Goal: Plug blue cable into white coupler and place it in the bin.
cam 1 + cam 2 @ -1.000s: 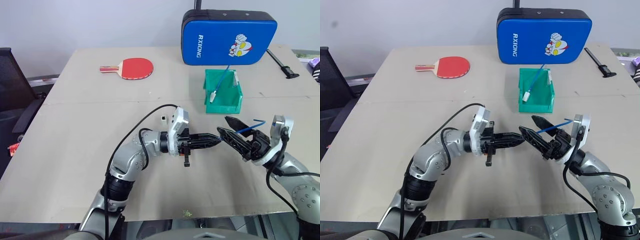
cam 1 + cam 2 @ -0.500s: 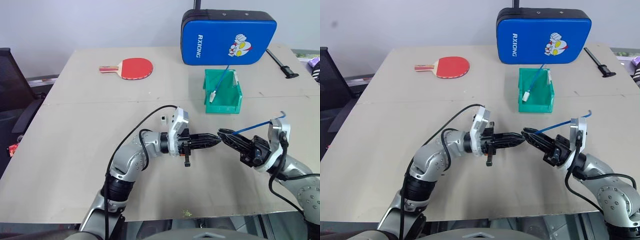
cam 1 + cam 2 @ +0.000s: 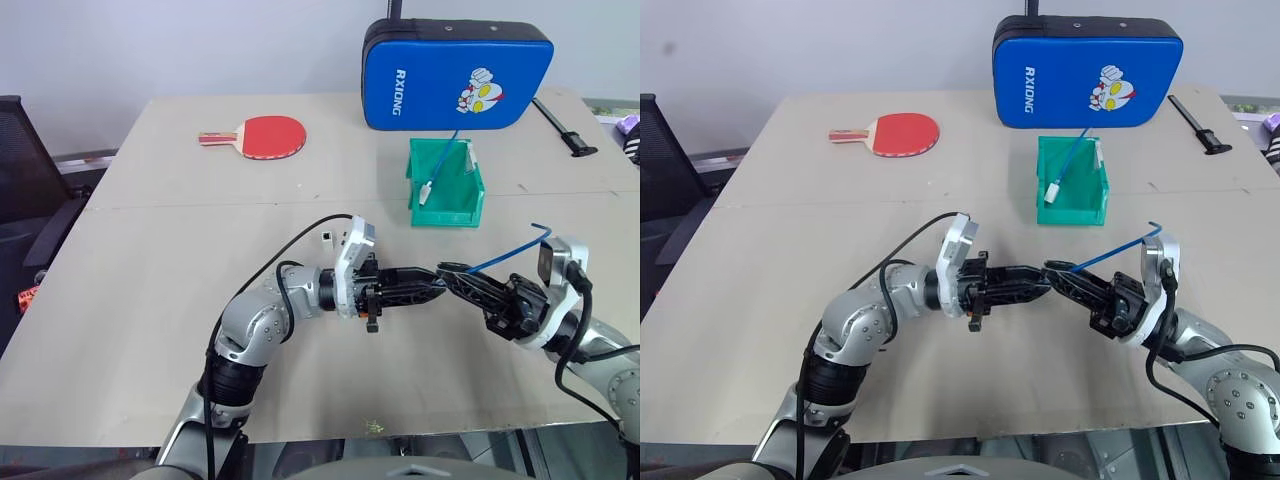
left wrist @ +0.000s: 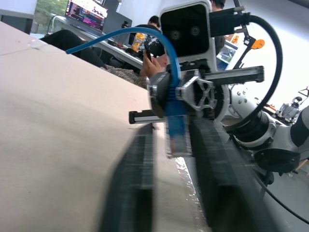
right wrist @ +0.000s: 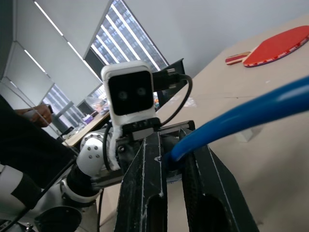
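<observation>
Right gripper point(image 3: 446, 270) jaws pinch blue cable point(image 3: 505, 253); left gripper point(image 3: 432, 283) jaws partly apart

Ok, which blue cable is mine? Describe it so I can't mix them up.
From the green bin, come toward the robot to the right end effector. The blue cable is pinched in it, arcing upward behind it. The other cable leans inside the bin with a white tip.
</observation>
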### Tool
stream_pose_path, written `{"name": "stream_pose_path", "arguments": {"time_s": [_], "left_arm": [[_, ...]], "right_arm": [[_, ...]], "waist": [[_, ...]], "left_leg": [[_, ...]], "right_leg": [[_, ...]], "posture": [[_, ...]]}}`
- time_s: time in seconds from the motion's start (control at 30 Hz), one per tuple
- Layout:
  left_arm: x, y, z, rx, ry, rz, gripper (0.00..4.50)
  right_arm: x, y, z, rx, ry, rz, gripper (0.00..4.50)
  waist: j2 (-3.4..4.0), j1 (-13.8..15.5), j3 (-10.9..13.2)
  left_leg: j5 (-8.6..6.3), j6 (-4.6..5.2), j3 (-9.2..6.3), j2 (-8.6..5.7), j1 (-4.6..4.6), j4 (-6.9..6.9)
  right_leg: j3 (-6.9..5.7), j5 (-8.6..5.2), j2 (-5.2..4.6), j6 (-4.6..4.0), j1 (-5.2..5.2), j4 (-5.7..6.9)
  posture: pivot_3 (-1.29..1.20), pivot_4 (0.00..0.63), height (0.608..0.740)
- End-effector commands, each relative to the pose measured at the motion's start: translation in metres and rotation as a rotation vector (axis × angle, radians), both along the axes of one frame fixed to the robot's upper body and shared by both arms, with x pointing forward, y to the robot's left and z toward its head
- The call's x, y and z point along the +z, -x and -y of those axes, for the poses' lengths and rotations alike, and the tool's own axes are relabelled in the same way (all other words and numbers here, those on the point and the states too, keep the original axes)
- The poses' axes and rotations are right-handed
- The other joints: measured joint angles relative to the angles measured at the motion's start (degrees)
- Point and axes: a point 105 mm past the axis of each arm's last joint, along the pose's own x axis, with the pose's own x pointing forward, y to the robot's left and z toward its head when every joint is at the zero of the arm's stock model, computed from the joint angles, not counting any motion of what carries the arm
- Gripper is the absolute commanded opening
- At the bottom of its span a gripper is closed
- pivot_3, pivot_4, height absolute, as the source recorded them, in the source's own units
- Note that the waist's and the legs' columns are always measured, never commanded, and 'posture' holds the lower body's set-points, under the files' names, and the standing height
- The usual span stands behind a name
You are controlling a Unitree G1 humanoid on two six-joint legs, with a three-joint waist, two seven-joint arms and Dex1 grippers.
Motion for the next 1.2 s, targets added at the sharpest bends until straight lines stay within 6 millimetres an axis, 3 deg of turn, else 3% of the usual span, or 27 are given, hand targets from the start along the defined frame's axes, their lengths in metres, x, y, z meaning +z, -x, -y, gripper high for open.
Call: {"name": "stream_pose_path", "arguments": {"time_s": [0.03, 0.27, 0.37, 0.53, 0.63, 0.77, 1.0, 1.13, 1.17, 1.2], "left_arm": [[0.002, 0.005, -0.01, 0.057, -0.023, 0.135, 2.45], [-0.018, 0.0, -0.062, 0.355, -0.238, 0.379, 2.45], [-0.025, -0.015, -0.091, 0.621, -0.285, 0.428, 2.45], [-0.065, -0.032, -0.133, 0.995, -0.423, 0.396, 2.45], [-0.074, -0.045, -0.132, 1.081, -0.458, 0.43, 2.45], [-0.075, -0.064, -0.117, 1.154, -0.462, 0.477, 2.45], [-0.084, -0.073, -0.088, 1.152, -0.427, 0.439, 2.45], [-0.079, -0.08, -0.092, 1.216, -0.417, 0.445, 3.55], [-0.078, -0.084, -0.093, 1.248, -0.426, 0.457, 4.09], [-0.077, -0.086, -0.094, 1.27, -0.434, 0.472, 4.32]], "right_arm": [[0.01, -0.006, 0.008, -0.072, 0.014, 0.071, 0.0], [0.001, -0.013, 0.026, -0.156, 0.199, 0.268, 0.0], [-0.002, -0.014, 0.03, -0.149, 0.243, 0.308, 0.0], [0.003, -0.016, 0.026, -0.111, 0.248, 0.363, 0.0], [0.004, -0.017, 0.019, -0.085, 0.255, 0.372, 0.0], [0.004, -0.016, 0.017, -0.074, 0.262, 0.372, 0.0], [0.01, -0.012, 0.018, -0.085, 0.264, 0.376, 0.0], [0.009, -0.011, 0.018, -0.095, 0.261, 0.367, 0.0], [0.009, -0.011, 0.017, -0.095, 0.262, 0.367, 0.0], [0.009, -0.011, 0.017, -0.094, 0.261, 0.367, 0.0]], "waist": [[0.0, -0.05, 0.0], [0.02, -0.14, 0.01], [0.02, 0.27, 0.02], [0.03, 0.9, 0.02], [-0.01, 1.19, 0.04], [-0.04, 2.18, 0.04], [-0.03, 2.24, 0.01], [-0.03, 2.36, 0.01], [-0.03, 2.37, 0.01], [-0.03, 2.41, 0.01]], "left_leg": [[0.0, 0.0, 0.0, 0.0, 0.0, 0.0], [0.0, 0.0, -0.02, 0.0, 0.0, -0.14], [0.0, 0.0, -0.02, -0.01, 0.0, -0.14], [0.0, 0.0, -0.02, -0.01, 0.03, -0.18], [0.0, 0.0, -0.03, -0.01, 0.01, -0.17], [0.0, 0.0, -0.15, -0.13, -0.03, -0.15], [0.0, 0.0, -0.12, -0.17, -0.02, -0.11], [0.0, 0.0, -0.13, -0.17, -0.02, -0.11], [0.0, 0.0, -0.13, -0.19, -0.02, -0.1], [0.0, 0.0, -0.13, -0.2, -0.02, -0.09]], "right_leg": [[0.01, 0.0, 0.0, 0.0, 0.0, -0.01], [0.12, 0.0, 0.02, 0.0, -0.12, -0.04], [0.14, 0.0, 0.01, 0.0, -0.11, -0.05], [0.17, 0.0, 0.03, 0.0, -0.12, -0.04], [0.14, 0.0, 0.03, 0.0, -0.13, -0.01], [-0.03, 0.04, -0.12, 0.07, -0.08, -0.02], [0.07, 0.06, -0.11, 0.11, -0.13, -0.02], [0.05, 0.06, -0.12, 0.11, -0.11, -0.01], [0.06, 0.08, -0.14, 0.14, -0.11, 0.0], [0.06, 0.09, -0.14, 0.16, -0.1, 0.01]], "posture": [[0.0, 0.15, 0.74], [0.0, 0.15, 0.74], [0.0, 0.15, 0.74], [0.0, 0.15, 0.74], [0.0, 0.15, 0.74], [0.0, 0.15, 0.74], [0.0, 0.15, 0.74], [0.0, 0.15, 0.74], [0.0, 0.15, 0.74], [0.0, 0.15, 0.74]]}}
